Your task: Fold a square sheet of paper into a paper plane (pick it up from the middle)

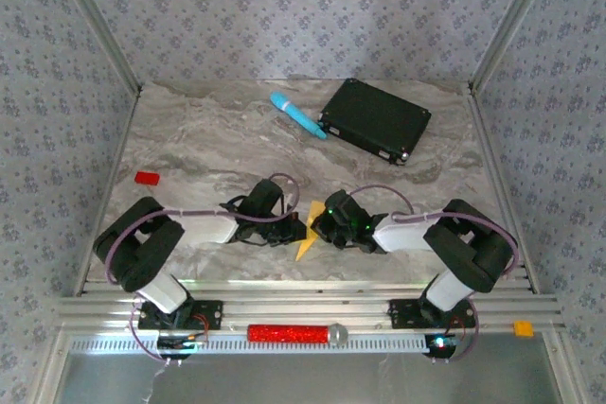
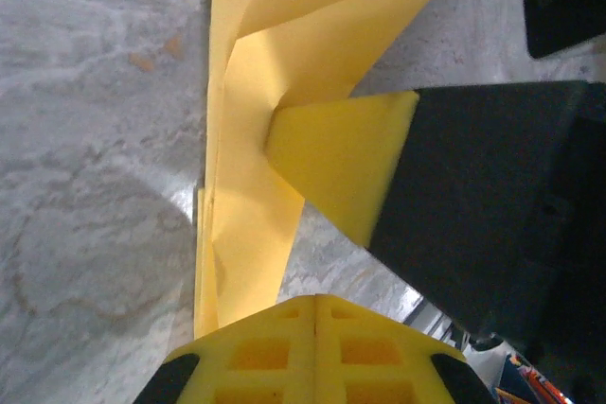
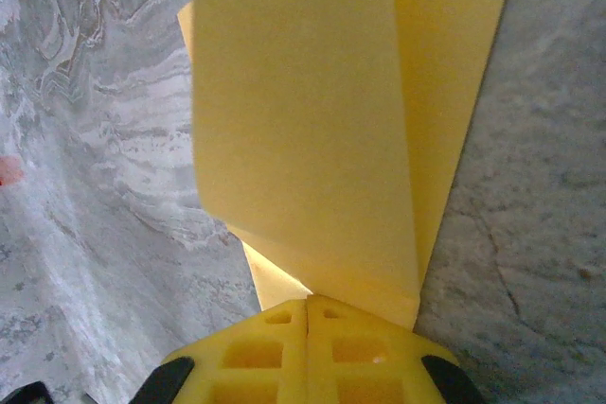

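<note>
The left tool (image 1: 298, 229) is shut and empty just above the creased square sheet of paper (image 1: 307, 243) at the near worktop (image 1: 208, 149); the right tool (image 1: 322, 227) pinches its right side. Its tip points nearward.

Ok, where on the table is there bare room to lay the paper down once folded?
Bare tabletop lies far left, between the red block and the light-blue cylinder, and on the right between the black box and the right arm. Crowded at the near centre, where the right hand pinches the folded paper and the left hand is shut, empty, over it.
</note>
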`<action>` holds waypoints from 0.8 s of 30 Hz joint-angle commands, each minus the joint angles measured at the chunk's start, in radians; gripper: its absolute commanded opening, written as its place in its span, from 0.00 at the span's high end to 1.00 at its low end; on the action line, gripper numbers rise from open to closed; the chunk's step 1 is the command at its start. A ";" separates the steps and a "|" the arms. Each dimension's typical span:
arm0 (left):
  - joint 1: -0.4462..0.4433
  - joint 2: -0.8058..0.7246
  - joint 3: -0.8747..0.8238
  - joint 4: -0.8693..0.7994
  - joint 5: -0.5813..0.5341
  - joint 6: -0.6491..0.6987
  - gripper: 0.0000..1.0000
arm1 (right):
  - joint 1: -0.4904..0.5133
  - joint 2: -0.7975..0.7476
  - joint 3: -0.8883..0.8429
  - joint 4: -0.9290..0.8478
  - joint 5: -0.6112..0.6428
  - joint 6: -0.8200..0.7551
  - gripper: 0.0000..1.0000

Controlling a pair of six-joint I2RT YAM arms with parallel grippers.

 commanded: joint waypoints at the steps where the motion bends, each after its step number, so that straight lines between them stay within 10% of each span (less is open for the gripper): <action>1: -0.008 0.034 0.052 0.046 0.050 -0.003 1.00 | 0.006 0.025 -0.040 -0.104 0.046 0.035 1.00; 24: -0.063 0.114 -0.004 -0.197 -0.022 0.111 1.00 | -0.010 0.021 -0.056 -0.189 0.073 0.021 1.00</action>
